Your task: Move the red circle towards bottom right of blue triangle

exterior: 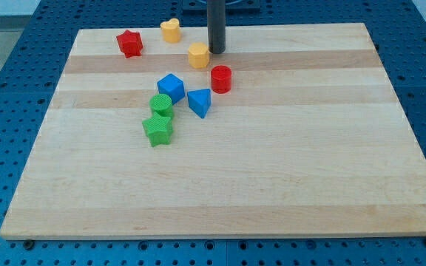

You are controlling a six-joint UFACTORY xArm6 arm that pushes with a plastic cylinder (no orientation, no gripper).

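standing upright, red circle [221,78] sits upper right of blue triangle [199,102]; my tip [217,51], clawless, above.

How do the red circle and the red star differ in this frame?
The red circle is a short round cylinder; the red star has points. The red circle sits near mid-board, up and right of the blue triangle; the red star lies near the top-left corner. My tip is closer to the circle. Both are red.
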